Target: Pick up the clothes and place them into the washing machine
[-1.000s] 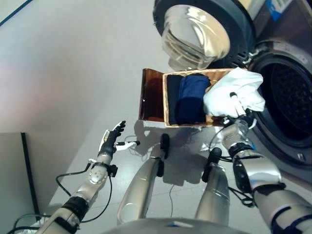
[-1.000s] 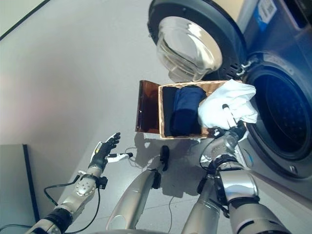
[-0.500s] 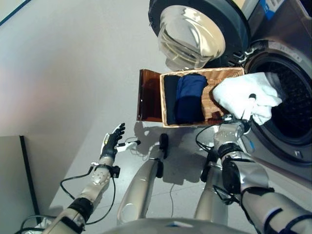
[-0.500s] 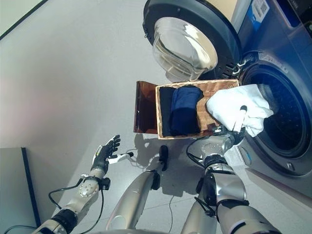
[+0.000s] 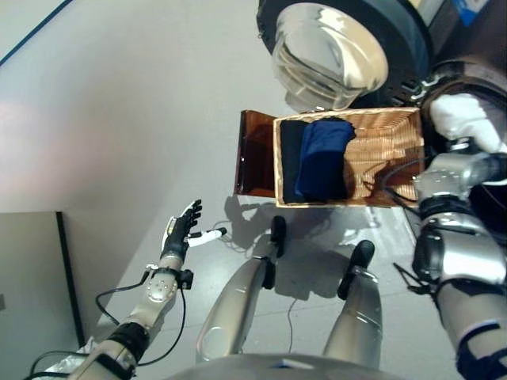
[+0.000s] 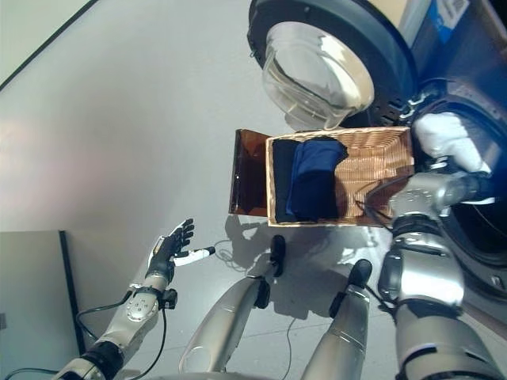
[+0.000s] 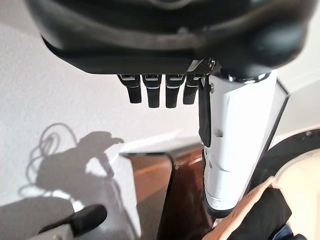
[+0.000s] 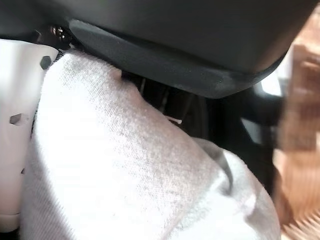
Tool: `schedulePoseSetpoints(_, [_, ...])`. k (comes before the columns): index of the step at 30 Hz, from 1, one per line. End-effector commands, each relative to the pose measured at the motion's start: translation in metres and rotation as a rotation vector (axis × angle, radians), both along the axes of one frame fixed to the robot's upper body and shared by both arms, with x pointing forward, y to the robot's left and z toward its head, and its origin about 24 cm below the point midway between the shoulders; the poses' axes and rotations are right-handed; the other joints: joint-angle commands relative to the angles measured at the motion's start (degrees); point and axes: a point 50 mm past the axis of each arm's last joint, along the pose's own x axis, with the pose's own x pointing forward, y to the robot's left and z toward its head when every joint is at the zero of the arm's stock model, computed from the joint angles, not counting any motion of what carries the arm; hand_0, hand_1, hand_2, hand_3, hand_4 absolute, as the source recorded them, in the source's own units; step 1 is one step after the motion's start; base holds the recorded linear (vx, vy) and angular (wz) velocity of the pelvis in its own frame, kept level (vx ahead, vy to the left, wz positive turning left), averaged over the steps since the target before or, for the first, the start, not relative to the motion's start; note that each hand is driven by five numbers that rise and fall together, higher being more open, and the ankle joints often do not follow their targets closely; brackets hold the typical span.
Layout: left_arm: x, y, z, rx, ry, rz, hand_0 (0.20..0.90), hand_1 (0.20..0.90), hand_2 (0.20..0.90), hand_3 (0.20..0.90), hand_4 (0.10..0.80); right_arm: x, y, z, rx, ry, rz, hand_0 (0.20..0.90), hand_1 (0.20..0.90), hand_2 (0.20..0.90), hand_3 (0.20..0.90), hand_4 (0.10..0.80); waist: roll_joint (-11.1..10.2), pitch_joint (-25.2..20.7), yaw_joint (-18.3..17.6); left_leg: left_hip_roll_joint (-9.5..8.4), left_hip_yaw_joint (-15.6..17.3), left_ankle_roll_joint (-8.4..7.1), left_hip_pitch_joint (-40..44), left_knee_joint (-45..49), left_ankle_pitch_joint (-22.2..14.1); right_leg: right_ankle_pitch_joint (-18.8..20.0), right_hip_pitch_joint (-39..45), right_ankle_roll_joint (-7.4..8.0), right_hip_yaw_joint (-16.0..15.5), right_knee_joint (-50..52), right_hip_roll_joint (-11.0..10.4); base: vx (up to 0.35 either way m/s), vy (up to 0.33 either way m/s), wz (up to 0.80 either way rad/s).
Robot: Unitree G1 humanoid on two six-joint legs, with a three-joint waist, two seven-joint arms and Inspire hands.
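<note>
Grey floor point(image 5: 119, 119), right hand point(image 8: 165, 30) w/ white garment point(image 5: 467, 119)

A rectangular woven wicker basket point(image 5: 388, 150) stands at centre right on the grey floor point(image 5: 119, 119); its brown translucent lid point(image 5: 255, 154) hangs open at its left.

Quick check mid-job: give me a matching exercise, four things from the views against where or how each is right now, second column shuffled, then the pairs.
1. white cloth
2. dark blue folded garment
3. left hand
4. round glass washer door

A. swung open behind the basket
B. lying in the woven wicker basket
C. open, held out over the floor
D. gripped by the right hand at the washing machine drum mouth

Pairs: 1-D, 2-B, 3-C, 4-A
</note>
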Motion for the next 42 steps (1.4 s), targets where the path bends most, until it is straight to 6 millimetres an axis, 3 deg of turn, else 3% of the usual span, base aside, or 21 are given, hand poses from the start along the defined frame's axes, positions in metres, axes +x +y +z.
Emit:
schedulePoseSetpoints(1, [-0.002, 0.037, 0.016, 0.052, -0.098, 0.106, 0.900, 0.900, 0.900, 0.900, 0.800, -0.024, -0.011, 0.147, -0.478, -0.302, -0.055, 0.900, 0.900, 0.900, 0.900, 0.800, 0.1, -2.2, -0.6, 1.28, -1.8, -6.51, -4.9, 6.8, -8.5, -3.5, 5.1, -2.98, 1.1, -4.7, 1.9, 0.017, 0.012, -0.04])
schedulePoseSetpoints(7, [-0.001, 0.036, 0.014, 0.025, -0.089, 0.125, 0.900, 0.900, 0.900, 0.900, 0.800, -0.009, -0.008, 0.116, -0.398, -0.242, 0.003, 0.900, 0.900, 0.900, 0.900, 0.800, 0.2, -2.2, -1.2, 1.36, -1.3, -6.35, -4.7, 6.7, -8.6, -3.2, 4.8, -3.03, 1.6, -4.7, 2.1, 0.008, 0.003, -0.05])
schedulePoseSetpoints(19, [-0.005, 0.031, 0.011, 0.041, -0.074, 0.089, 0.900, 0.900, 0.900, 0.900, 0.800, 0.003, 0.000, 0.083, -0.277, -0.197, 0.021, 0.900, 0.900, 0.900, 0.900, 0.800, 1.5, -1.8, -1.1, 1.09, -1.2, -6.24, -5.2, 5.8, -8.1, -3.1, 3.8, -3.14, 2.0, -4.6, 2.0, 0.000, 0.000, 0.00])
schedulePoseSetpoints(24, [-0.008, 0.032, 0.007, 0.040, -0.055, 0.098, 0.900, 0.900, 0.900, 0.900, 0.800, 0.016, 0.013, 0.067, -0.272, -0.145, 0.096, 0.900, 0.900, 0.900, 0.900, 0.800, 1.8, -1.8, -0.8, 1.15, -0.9, -6.13, -5.0, 5.6, -7.9, -2.8, 3.6, -3.15, 2.3, -4.7, 2.0, 0.000, 0.000, 0.00])
schedulePoseSetpoints(27, [-0.007, 0.032, 0.007, 0.046, -0.051, 0.095, 0.900, 0.900, 0.900, 0.900, 0.800, 0.027, 0.026, 0.049, -0.277, -0.073, 0.181, 0.900, 0.900, 0.900, 0.900, 0.800, 1.4, -1.9, -0.8, 1.25, -0.5, -5.99, -4.7, 5.4, -7.9, -2.4, 4.1, -3.09, 2.4, -5.2, 2.0, 0.000, 0.000, 0.00])
schedulePoseSetpoints(29, [-0.004, 0.032, 0.007, 0.048, -0.048, 0.095, 0.900, 0.900, 0.900, 0.900, 0.800, 0.040, 0.047, 0.025, -0.299, 0.029, 0.287, 0.900, 0.900, 0.900, 0.900, 0.800, 0.8, -1.8, -1.1, 1.45, -0.4, -5.84, -4.3, 5.6, -7.9, -2.0, 4.5, -3.11, 2.4, -5.5, 2.1, 0.005, 0.016, -0.05])
schedulePoseSetpoints(30, [-0.005, 0.033, 0.006, 0.048, -0.047, 0.096, 0.900, 0.900, 0.900, 0.900, 0.800, 0.041, 0.048, 0.024, -0.299, 0.031, 0.289, 0.900, 0.900, 0.900, 0.900, 0.800, 0.8, -1.8, -1.2, 1.45, -0.4, -5.83, -4.2, 5.6, -7.9, -2.0, 4.6, -3.11, 2.4, -5.5, 2.1, -0.002, 0.003, -0.08])
schedulePoseSetpoints(34, [-0.002, 0.036, 0.007, 0.079, -0.040, 0.090, 0.900, 0.900, 0.900, 0.900, 0.800, 0.054, 0.077, -0.017, -0.414, 0.341, 0.469, 0.900, 0.900, 0.900, 0.900, 0.800, -1.1, -1.5, -1.4, 1.73, -0.4, -5.85, -3.2, 5.0, -7.5, -1.1, 6.0, -3.15, 1.6, -6.9, 2.5, -0.004, -0.005, -0.03])
schedulePoseSetpoints(38, [0.000, 0.040, 0.010, 0.097, -0.051, 0.099, 0.900, 0.900, 0.900, 0.900, 0.800, 0.062, 0.099, -0.034, -0.495, 0.506, 0.579, 0.900, 0.900, 0.900, 0.900, 0.800, -3.1, -0.8, -1.1, 1.90, -0.9, -6.03, -2.5, 4.2, -6.9, -0.3, 7.8, -3.15, 0.3, -8.7, 2.8, -0.020, -0.043, -0.09])
schedulePoseSetpoints(40, [-0.004, 0.043, 0.011, 0.091, -0.053, 0.114, 0.900, 0.900, 0.900, 0.900, 0.800, 0.068, 0.121, -0.043, -0.588, 0.585, 0.658, 0.900, 0.900, 0.900, 0.900, 0.800, -4.4, -0.4, -1.1, 2.04, -1.4, -6.12, -2.0, 3.7, -6.5, 0.0, 8.8, -3.15, -0.5, -9.3, 3.0, 0.005, -0.024, 0.00])
schedulePoseSetpoints(42, [-0.005, 0.046, 0.009, 0.091, -0.042, 0.126, 0.900, 0.900, 0.900, 0.900, 0.800, 0.066, 0.124, -0.055, -0.558, 0.607, 0.682, 0.900, 0.900, 0.900, 0.900, 0.800, -5.5, -0.4, -1.0, 2.09, -1.8, -6.17, -1.9, 3.6, -6.5, 0.0, 9.4, -3.22, -1.2, -9.7, 3.2, 0.016, -0.033, 0.06])
